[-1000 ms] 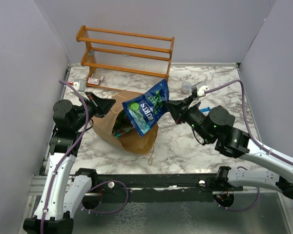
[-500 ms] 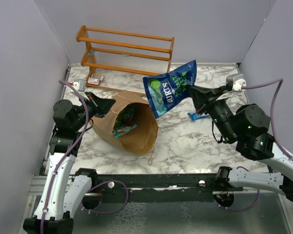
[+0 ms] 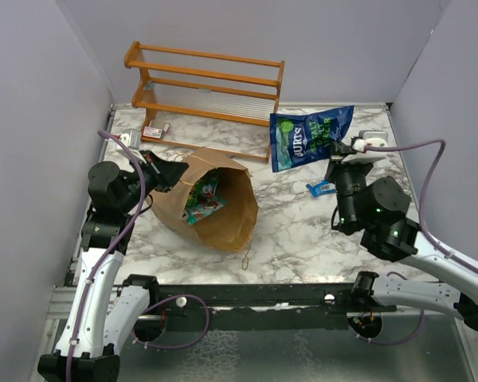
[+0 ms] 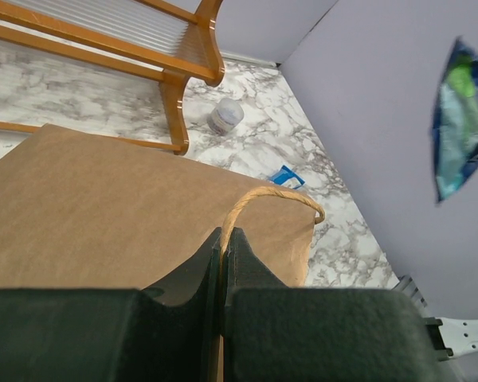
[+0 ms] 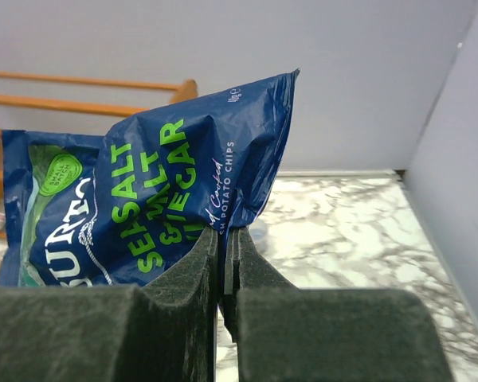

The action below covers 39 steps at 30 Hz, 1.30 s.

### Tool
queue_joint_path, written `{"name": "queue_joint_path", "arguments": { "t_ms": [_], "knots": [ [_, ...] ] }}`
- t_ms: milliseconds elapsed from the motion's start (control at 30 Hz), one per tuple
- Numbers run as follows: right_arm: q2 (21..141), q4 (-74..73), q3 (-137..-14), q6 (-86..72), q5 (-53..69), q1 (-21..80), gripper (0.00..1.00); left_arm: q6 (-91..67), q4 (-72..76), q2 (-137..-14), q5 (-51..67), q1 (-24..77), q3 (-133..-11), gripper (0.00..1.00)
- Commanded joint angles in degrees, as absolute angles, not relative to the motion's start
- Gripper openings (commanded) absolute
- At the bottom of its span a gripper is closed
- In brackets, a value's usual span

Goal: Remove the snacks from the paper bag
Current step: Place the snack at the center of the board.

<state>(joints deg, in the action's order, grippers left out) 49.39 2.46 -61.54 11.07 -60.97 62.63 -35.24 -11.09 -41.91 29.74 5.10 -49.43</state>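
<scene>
The brown paper bag (image 3: 223,215) lies on its side left of centre, mouth open, with green and red packets (image 3: 201,199) showing inside. My left gripper (image 3: 171,171) is shut on the bag's twisted handle (image 4: 267,195) at its far rim. My right gripper (image 3: 334,156) is shut on the corner of the large dark blue pouch (image 3: 307,135) and holds it in the air at the right rear; in the right wrist view the pouch (image 5: 143,207) hangs from the pinched jaws. A small blue packet (image 3: 319,188) lies on the table under the right arm.
A wooden rack (image 3: 207,83) stands along the back wall. A small red-and-white packet (image 3: 153,131) lies by its left foot. A clear cup (image 4: 225,117) sits near the rack's right foot. Grey walls close in both sides.
My right gripper has lifted the dark blue pouch out of the bag's mouth and carried it right and toward the back. The left gripper and the bag have stayed put.
</scene>
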Motion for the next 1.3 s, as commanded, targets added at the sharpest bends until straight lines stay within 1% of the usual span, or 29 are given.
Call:
{"name": "queue_joint_path", "arguments": {
  "t_ms": [0,167,267,333,500,600,733,933,1100,1167,1267],
  "knots": [
    [51.6,5.3,-57.8,10.4,-63.2,56.5,0.01,-34.6,-10.9,-41.9,28.2,5.3,-51.1,0.0],
    [58.4,-15.4,-60.7,-13.3,-48.7,39.8,0.01,-35.2,-10.2,-42.2,28.7,5.3,-51.0,0.0],
    [61.2,-18.3,-58.1,-21.2,-41.0,32.6,0.01,-35.4,-9.6,-42.4,29.2,5.3,-50.9,0.0],
    [62.8,-17.6,-54.8,-26.0,-37.1,29.9,0.01,-35.0,-9.8,-42.4,29.3,5.3,-51.1,0.0],
    [67.7,-12.6,-45.9,-33.3,-32.9,25.1,0.01,-35.1,-9.6,-42.1,29.5,5.3,-50.6,0.0],
    [70.2,-10.4,-42.1,-37.1,-28.8,20.3,0.01,-34.9,-9.6,-42.2,29.9,5.3,-50.6,0.0],
    [71.8,-3.2,-36.1,-38.2,-24.6,16.6,0.01,-35.3,-9.2,-42.2,30.0,5.3,-50.4,0.0],
    [74.7,-0.5,-32.5,-40.5,-23.5,14.7,0.02,-35.4,-8.9,-42.2,30.2,5.3,-49.9,0.0],
    [75.5,0.5,-31.1,-41.0,-22.3,13.2,0.11,-35.2,-9.3,-42.0,30.2,5.3,-50.4,0.0],
    [75.0,0.1,-31.3,-41.0,-21.7,12.8,0.19,-35.2,-9.5,-41.8,30.0,5.3,-50.4,0.0],
    [72.3,-0.9,-32.0,-40.4,-21.0,12.6,0.32,-35.3,-9.6,-41.9,30.0,5.3,-50.4,0.0]
  ]
}}
